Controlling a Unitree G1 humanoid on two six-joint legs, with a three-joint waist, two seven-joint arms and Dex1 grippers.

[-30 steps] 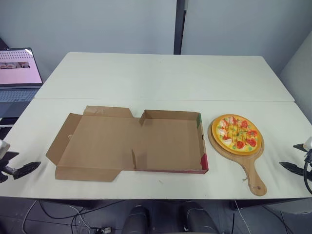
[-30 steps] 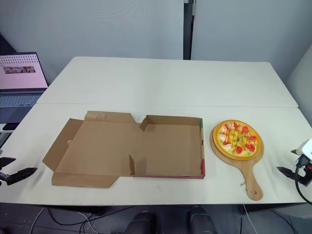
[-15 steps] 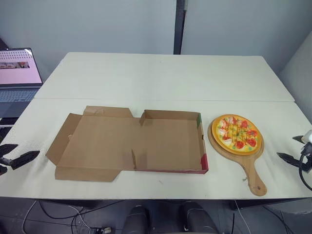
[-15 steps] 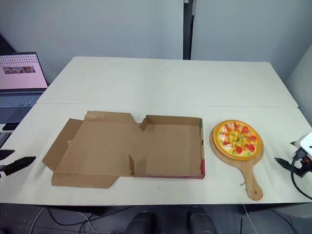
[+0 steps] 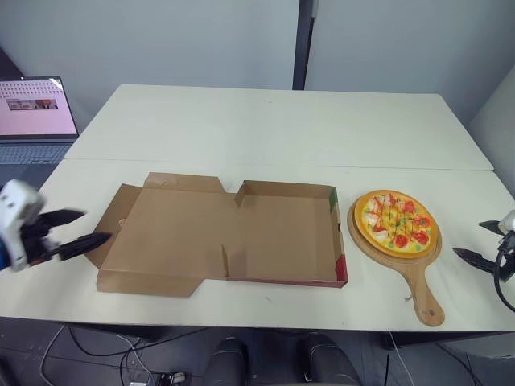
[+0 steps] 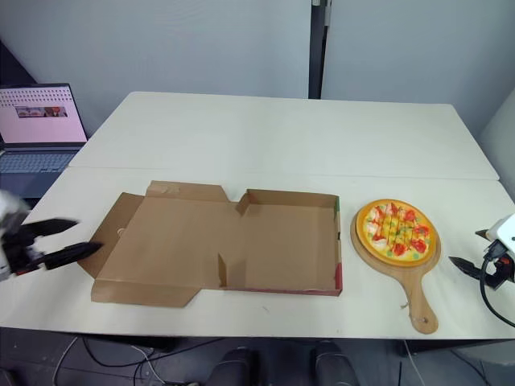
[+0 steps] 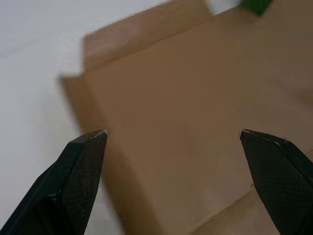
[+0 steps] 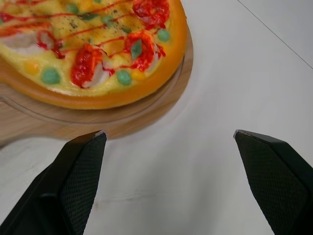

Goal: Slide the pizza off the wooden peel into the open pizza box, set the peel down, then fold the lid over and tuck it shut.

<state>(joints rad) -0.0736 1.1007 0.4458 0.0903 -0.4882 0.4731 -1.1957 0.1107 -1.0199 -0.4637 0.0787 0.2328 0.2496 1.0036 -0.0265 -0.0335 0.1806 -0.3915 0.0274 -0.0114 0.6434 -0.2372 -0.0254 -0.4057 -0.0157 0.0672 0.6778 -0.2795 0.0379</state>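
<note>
While the pizza point(image 5: 397, 222) sits on the peel point(image 5: 420, 277) just right of the open box point(image 5: 282, 237), its tray bare, both grippers hover spread wide and empty: left gripper point(image 5: 90, 226) at the lid's flap, right gripper point(image 5: 471, 240) beside the peel.

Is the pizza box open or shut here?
Open. The box is unfolded, its lid flat on the table, nothing inside; the pizza sits on the peel next to it.

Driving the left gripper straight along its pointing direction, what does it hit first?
Probably the pizza box lid, at its outer side flap: the open left gripper aims straight at that cardboard, though its height above it is unclear.
</note>
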